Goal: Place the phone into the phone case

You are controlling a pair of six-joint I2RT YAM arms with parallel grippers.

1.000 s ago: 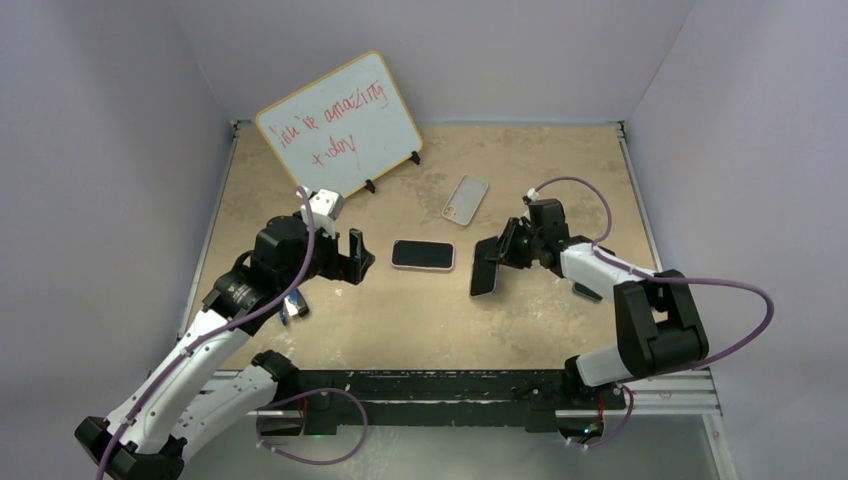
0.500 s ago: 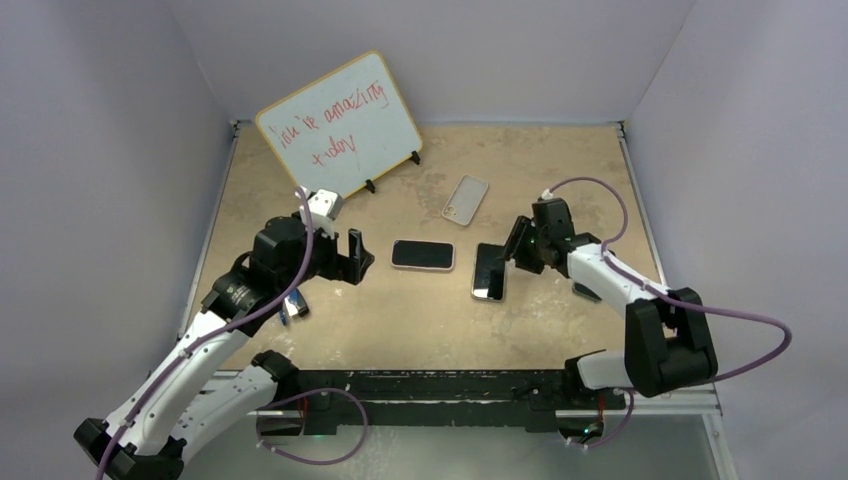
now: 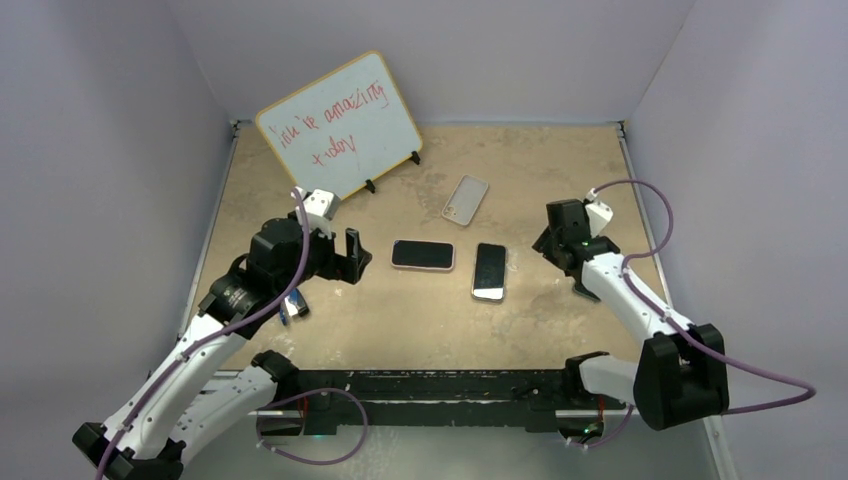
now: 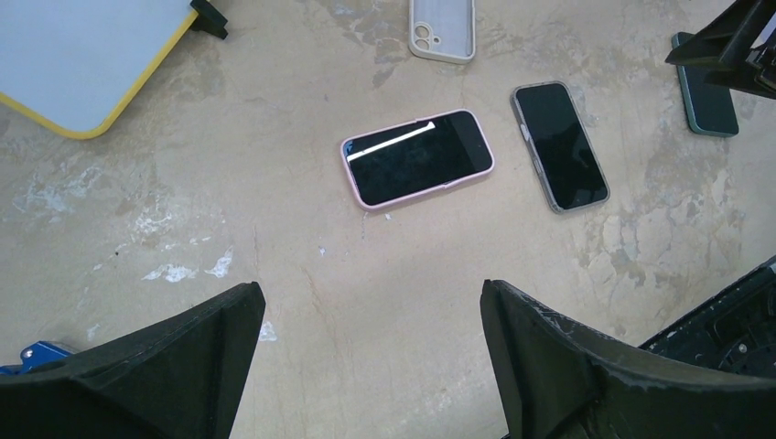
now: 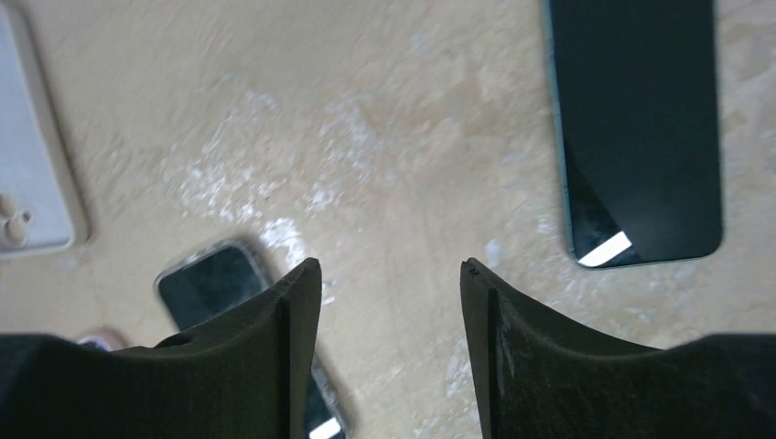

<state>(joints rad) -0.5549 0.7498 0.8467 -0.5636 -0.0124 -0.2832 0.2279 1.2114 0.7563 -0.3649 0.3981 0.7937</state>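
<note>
An empty pale phone case (image 3: 465, 199) lies at the back middle of the table, inside up; it also shows in the left wrist view (image 4: 442, 27) and the right wrist view (image 5: 32, 183). A black-screened phone with a light rim (image 3: 489, 271) lies flat at the centre (image 4: 559, 145), clear of my right gripper (image 5: 210, 283). A phone in a pink case (image 3: 422, 255) lies left of it (image 4: 418, 158). A dark green phone (image 5: 636, 128) lies by the right arm (image 4: 705, 96). My left gripper (image 3: 350, 255) (image 4: 373, 302) is open and empty. My right gripper (image 3: 550, 245) (image 5: 389, 274) is open and empty, right of the light-rimmed phone.
A whiteboard with red writing (image 3: 340, 125) stands on feet at the back left (image 4: 82, 55). A small blue object (image 3: 293, 305) lies beside the left arm. Grey walls enclose the table on three sides.
My right gripper held the light-rimmed phone tilted up, laid it flat on the table, let go and drew back to the right. The left arm has barely moved.
</note>
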